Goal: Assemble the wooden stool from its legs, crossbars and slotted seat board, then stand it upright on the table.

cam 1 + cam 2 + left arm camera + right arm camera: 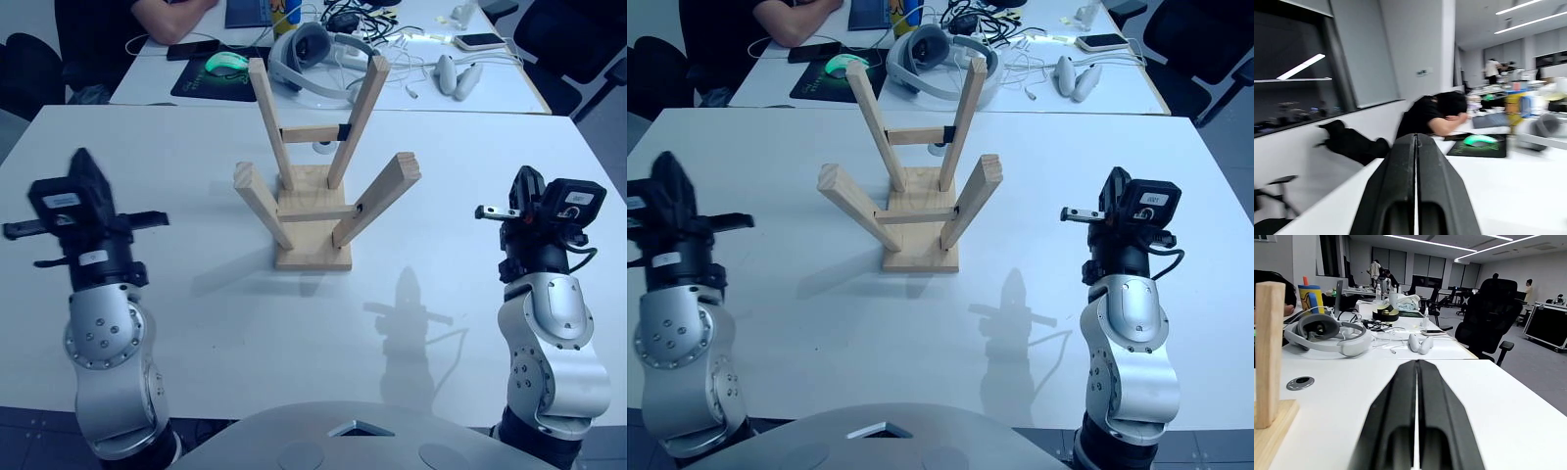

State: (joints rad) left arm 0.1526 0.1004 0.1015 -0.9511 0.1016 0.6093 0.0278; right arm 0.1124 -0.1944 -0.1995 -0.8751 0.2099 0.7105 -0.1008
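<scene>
From my console I see the stool [313,196] resting upside down at the middle of the white bench [470,147]. Its seat board [313,257] lies flat on the surface and its four legs [272,122] splay upward. One crossbar [312,133] joins the two far legs about halfway up, and a second crossbar [315,211] joins the two near legs at about the same height. Neither arm touches the wood. The left pincer [86,166] sits at the near left of the bench, well apart from the stool. In its own wrist camera the two fingers [1396,196] press flat against each other with only a thin seam between them, gripping nothing. The right pincer [526,186] stands at the near right, also well clear of the stool. Its wrist camera shows the same thing, with its fingers [1440,431] closed tight together and nothing between them. That camera also catches one leg rising from the edge of the seat board, and a round cable grommet [1301,382] set into the bench beyond it. On the next desk, past the far edge, lie a white headset [313,54], a green-lit mouse [227,64] on a dark pad, a pair of white controllers [456,73] and a phone [480,41], with loose cables between them.
</scene>
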